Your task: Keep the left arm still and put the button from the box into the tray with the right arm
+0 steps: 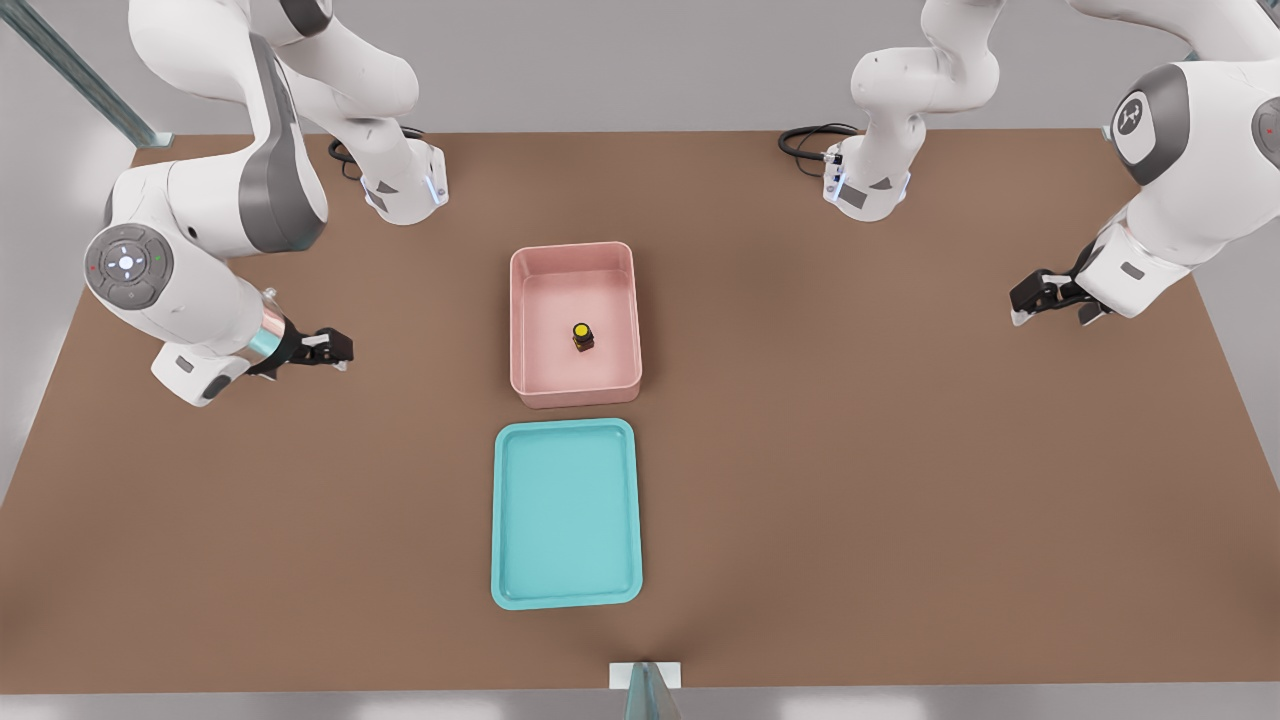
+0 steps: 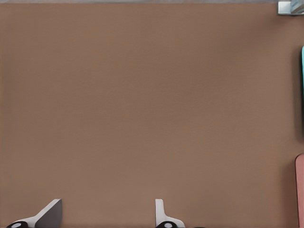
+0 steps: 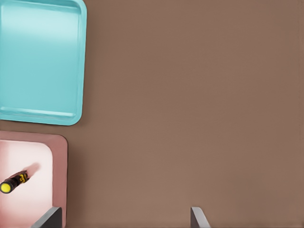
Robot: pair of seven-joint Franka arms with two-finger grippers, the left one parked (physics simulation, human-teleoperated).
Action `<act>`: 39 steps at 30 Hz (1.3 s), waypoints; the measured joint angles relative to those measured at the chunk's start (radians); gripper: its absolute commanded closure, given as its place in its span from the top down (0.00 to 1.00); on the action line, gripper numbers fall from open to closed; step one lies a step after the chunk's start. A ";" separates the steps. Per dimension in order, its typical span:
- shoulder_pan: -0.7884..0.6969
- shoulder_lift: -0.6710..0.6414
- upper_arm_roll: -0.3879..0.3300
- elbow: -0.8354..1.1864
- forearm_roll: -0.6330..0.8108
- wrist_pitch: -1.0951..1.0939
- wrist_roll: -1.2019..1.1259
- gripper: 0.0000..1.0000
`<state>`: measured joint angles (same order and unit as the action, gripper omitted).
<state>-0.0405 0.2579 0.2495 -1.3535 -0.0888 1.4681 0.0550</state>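
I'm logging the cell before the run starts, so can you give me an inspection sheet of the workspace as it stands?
Surface: brown table, flat and bare around the job's things.
Button: stands upright on the floor of the box, yellow top up.
Box: pink bin at the table's middle.
Tray: turquoise, holds nothing, apart from the box on its far side.
Clutter: nothing seen.
Gripper: at the front view's left, off to the side of the box, open, holding nothing.
Cables: black loops by the arm bases at the table's far edge.
Surroundings: grey wall behind; a metal post at the near edge.
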 measured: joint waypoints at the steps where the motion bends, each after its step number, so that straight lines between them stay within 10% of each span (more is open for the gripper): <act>1: 0.000 0.003 0.000 0.000 0.000 -0.001 0.003 1.00; 11: 0.685 0.152 -0.055 -0.269 -0.031 0.230 0.121 0.97; 21: 0.744 0.128 -0.190 -0.557 -0.033 0.669 0.218 0.97; 39: 0.813 0.141 -0.194 -0.704 0.038 0.829 0.222 0.97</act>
<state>0.7725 0.3986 0.0552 -2.0573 -0.0507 2.2975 0.2771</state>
